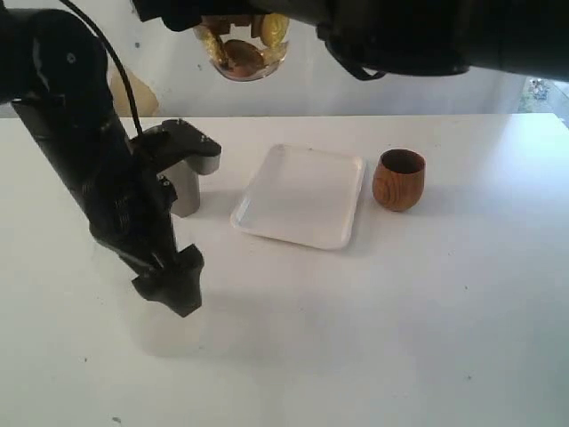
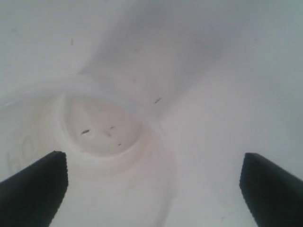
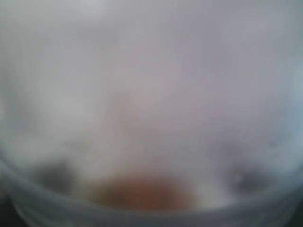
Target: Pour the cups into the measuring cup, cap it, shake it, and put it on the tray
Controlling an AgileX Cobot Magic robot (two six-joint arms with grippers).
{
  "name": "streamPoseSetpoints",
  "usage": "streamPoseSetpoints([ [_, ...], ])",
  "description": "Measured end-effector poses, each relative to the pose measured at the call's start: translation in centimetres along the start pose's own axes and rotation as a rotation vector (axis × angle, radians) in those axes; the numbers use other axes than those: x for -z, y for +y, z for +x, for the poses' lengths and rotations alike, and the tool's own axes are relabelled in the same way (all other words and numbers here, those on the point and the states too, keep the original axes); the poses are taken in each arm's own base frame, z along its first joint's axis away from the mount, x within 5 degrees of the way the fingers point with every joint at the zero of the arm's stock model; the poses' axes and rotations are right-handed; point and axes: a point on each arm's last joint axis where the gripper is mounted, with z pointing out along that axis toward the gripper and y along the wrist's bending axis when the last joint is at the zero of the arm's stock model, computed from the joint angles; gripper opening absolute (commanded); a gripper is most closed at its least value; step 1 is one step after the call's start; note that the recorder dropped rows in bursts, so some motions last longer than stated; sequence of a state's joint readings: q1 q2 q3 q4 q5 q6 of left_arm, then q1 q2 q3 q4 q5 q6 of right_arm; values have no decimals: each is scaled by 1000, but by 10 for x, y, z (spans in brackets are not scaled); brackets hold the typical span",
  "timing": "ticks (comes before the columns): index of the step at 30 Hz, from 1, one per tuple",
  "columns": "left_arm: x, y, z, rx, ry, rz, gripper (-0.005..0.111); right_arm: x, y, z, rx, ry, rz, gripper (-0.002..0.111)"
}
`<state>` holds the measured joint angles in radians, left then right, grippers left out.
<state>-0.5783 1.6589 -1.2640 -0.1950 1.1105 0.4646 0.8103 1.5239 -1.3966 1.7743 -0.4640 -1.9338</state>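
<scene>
EXTERIOR VIEW
Tray [image 1: 302, 197]: white, rounded corners, flat on the white table [image 1: 444, 311], near mid-scene.
Wooden cup [image 1: 398, 180]: upright, at 3 o'clock from the tray, just beside its rim but not touching it.
Steel tumbler [image 1: 187, 191]: upright, at 9 o'clock from the tray, partly hidden behind the left arm [image 1: 98, 169].
Measuring cup [image 1: 242, 52]: clear, aloft off the table, at 11 o'clock from the tray in the picture; yellow and brown pieces [image 1: 244, 55] inside.
Right gripper [image 1: 240, 16]: clamped round the measuring cup's upper part; mostly cut off by the frame edge.
Left gripper [image 1: 169, 289]: pointing down at 8 o'clock from the tray, over a frosted cup [image 1: 164, 334] that shows only faintly against the table.

LEFT WRIST VIEW
Left gripper fingers [image 2: 33, 189]: spread wide, holding nothing.
Frosted cup [image 2: 104, 142]: mouth up, between the fingers; dark specks [image 2: 85, 132] on its floor; nearer one finger, apart from the other.

RIGHT WRIST VIEW
Measuring cup [image 3: 151, 94]: fills the view, blurred; a brown patch shows through its wall.
Right gripper fingers: cannot be made out here.
</scene>
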Motion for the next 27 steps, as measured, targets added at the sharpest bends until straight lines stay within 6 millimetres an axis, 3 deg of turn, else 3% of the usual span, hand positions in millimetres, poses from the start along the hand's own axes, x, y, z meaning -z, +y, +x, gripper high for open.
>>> streamPoseSetpoints([
  [5, 41, -8, -3, -25, -237, -74, 97, 0, -2, 1, 10, 9, 26, 0],
  [11, 75, -13, 18, -98, -225, -185, 94, 8, -9, 1, 8, 14, 47, 0],
  [12, 75, -14, 20, -93, -208, -184, 89, 9, -9, 1, 10, 13, 45, 0],
  [14, 76, -15, 24, -61, -172, -171, 69, 13, -11, 0, 8, 9, 45, 0],
  [19, 77, -16, 26, -27, -165, -164, 1, 18, -13, 7, 16, 26, 46, 0],
  [22, 96, -20, 29, 17, -289, -209, 1, 23, -15, 16, 40, 46, 45, 0],
  [26, 160, -41, 54, 89, -730, -319, 1, 34, -16, 34, 147, 87, 26, 0],
  [27, 179, -50, 70, 113, -891, -346, 1, 35, -14, 44, 200, 107, 5, 0],
])
